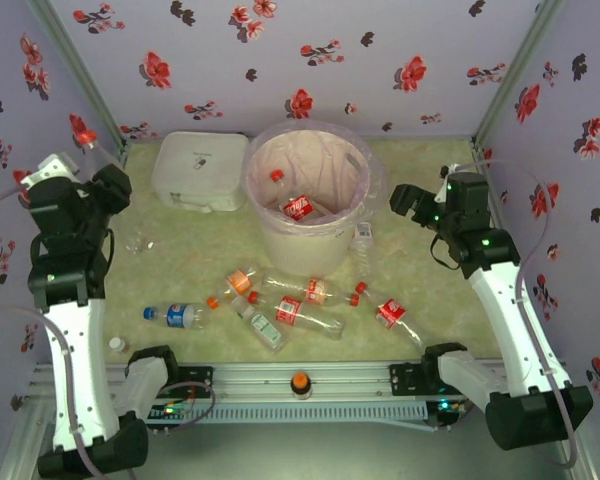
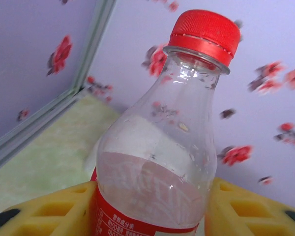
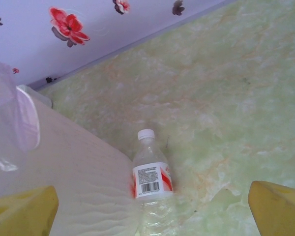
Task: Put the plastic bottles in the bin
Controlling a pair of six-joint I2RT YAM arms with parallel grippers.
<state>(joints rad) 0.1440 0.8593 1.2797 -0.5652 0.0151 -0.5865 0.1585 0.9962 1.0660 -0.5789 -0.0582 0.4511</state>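
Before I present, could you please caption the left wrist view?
Left gripper clasps a red-capped, red-labelled bottle between yellow fingers.

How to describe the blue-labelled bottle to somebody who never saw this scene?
Find the round white bin with the pink liner at the back of the table. Bottles lie clustered before it; the blue-labelled bottle is at the cluster's left end. It alone has a blue label and cap; its neighbours show red or green.
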